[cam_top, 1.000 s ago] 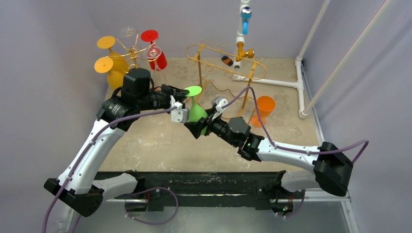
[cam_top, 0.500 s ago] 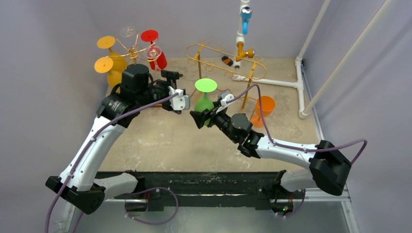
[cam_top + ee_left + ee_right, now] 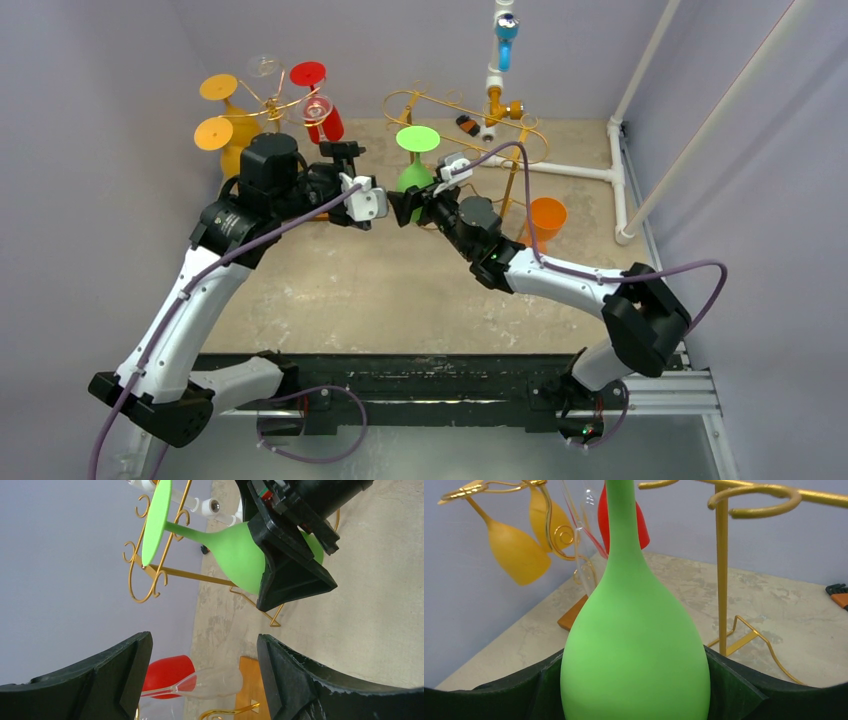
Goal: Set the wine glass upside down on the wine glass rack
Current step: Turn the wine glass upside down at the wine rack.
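You are gripping the green wine glass [image 3: 413, 178] by its bowl, foot up, in the right gripper [image 3: 425, 192], just beside the gold rack [image 3: 722, 580]. It is not hanging yet. Your left gripper [image 3: 204, 655] is standing open and empty nearby.

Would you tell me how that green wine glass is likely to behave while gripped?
The green glass has a smooth, rounded bowl, so it may slip in the right gripper. Its wide foot on a thin stem could make it sway or tip.
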Motion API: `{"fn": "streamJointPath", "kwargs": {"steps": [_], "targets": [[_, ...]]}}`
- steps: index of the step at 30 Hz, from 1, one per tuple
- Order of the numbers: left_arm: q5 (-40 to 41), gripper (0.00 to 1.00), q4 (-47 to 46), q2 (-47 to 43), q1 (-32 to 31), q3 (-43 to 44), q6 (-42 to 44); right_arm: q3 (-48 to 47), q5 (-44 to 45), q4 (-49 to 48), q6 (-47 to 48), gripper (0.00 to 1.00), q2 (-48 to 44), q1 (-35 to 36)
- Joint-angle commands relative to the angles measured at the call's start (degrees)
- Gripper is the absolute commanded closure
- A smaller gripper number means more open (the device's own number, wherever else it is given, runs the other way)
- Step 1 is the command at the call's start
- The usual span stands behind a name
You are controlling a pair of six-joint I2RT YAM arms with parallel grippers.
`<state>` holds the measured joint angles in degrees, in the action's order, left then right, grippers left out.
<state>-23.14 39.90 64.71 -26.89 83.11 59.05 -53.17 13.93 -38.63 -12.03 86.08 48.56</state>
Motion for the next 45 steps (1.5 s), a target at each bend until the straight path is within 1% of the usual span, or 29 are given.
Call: {"fn": "streamJointPath", "kwargs": {"steps": [1, 14, 26, 37, 39, 45], "targets": [[0.28, 0.18, -1.96, -1.72, 0.26, 0.47, -1.19, -3.23, 0.57, -0.86, 0.71, 0.43, 1.25, -0.21], [0.14, 0.18, -1.67, -2.92, 0.26, -0.49, -1.00, -2.65, 3.72, -3.10, -0.13, 0.41, 3.14, -1.29], [0.22, 0.18, -1.16, -2.77, 0.26, -0.66, -0.36, -1.59, 3.30, -4.87, -1.83, 0.41, 3.83, -3.04], [-0.51, 0.18, -0.24, -2.74, 0.26, -0.19, -0.30, -1.97, 2.55, -4.24, -2.99, 0.40, 5.98, -4.27], [-0.82, 0.18, -0.05, -2.74, 0.26, -0.06, -0.27, -2.12, 2.57, -4.09, -3.40, 0.38, 6.70, -4.33], [-1.03, 0.18, 0.42, -2.74, 0.26, 0.56, -0.29, -1.00, 4.98, -5.14, -4.58, 0.26, 7.17, -4.27]]}}
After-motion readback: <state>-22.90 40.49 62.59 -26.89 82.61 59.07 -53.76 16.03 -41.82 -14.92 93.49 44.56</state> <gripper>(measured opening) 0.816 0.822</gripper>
